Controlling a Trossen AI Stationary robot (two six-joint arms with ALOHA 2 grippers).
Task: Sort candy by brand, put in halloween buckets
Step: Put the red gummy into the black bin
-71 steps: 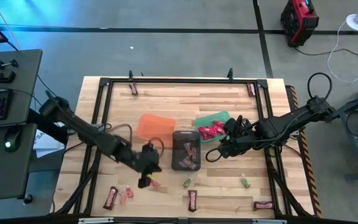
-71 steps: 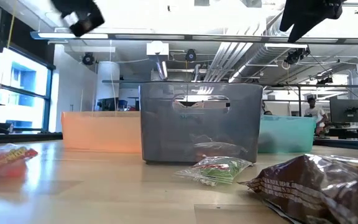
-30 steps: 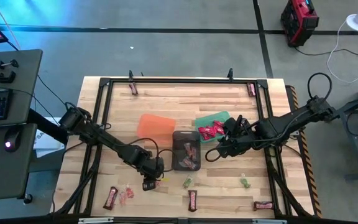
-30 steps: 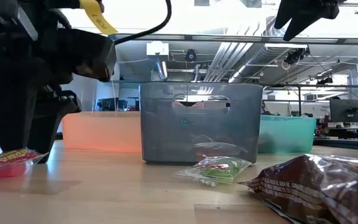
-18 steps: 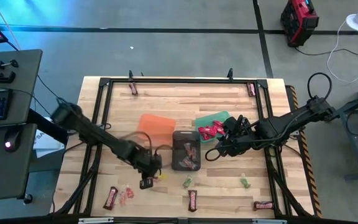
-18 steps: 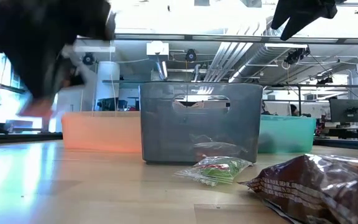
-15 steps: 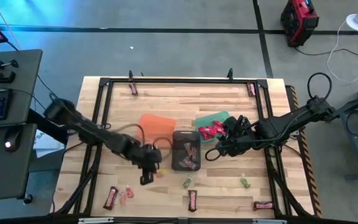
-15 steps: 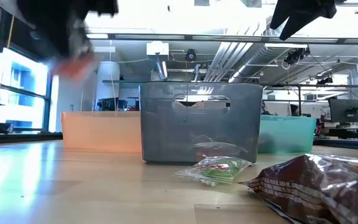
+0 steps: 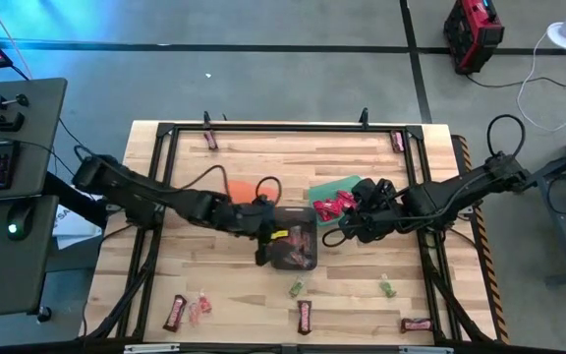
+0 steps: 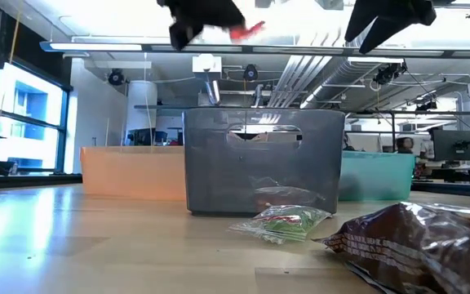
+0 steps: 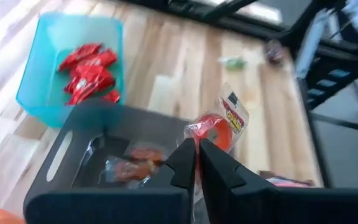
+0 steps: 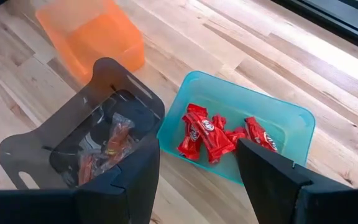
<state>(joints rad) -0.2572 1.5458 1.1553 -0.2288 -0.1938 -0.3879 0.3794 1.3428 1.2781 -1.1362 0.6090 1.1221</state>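
My left gripper [image 11: 196,160] is shut on a small clear packet holding a red sweet [image 11: 219,124]. It hangs above the dark grey bucket [image 9: 295,248], which has several sweets on its floor. In the low view the left gripper [image 10: 202,15] and the red packet [image 10: 247,31] are high above that bucket [image 10: 259,163]. My right gripper [image 12: 197,180] is open and hovers over the near side of the green bucket [image 12: 229,134], which holds red wrappers. The orange bucket [image 9: 239,192] is partly hidden by the left arm. My left gripper pinches the clear packet by one end [image 11: 197,140] between its two fingers. The rest of the packet, with its red and yellow label [image 11: 229,121], sticks out past the fingertips. The packet is lifted clear, over the dark grey bucket's open top.
Brown bars lie near the table's near edge [image 9: 175,312], [image 9: 305,317], [image 9: 416,324] and at the far corners [image 9: 211,141], [image 9: 397,142]. Pink pieces [image 9: 198,308] and green pieces [image 9: 296,288], [image 9: 388,288] lie on the bare wood in front of the buckets.
My left gripper was down at the table on the red packet, to the near left of the dark grey bucket. It has lifted the packet clear and carried it up and to the right, and now holds it over the dark grey bucket.
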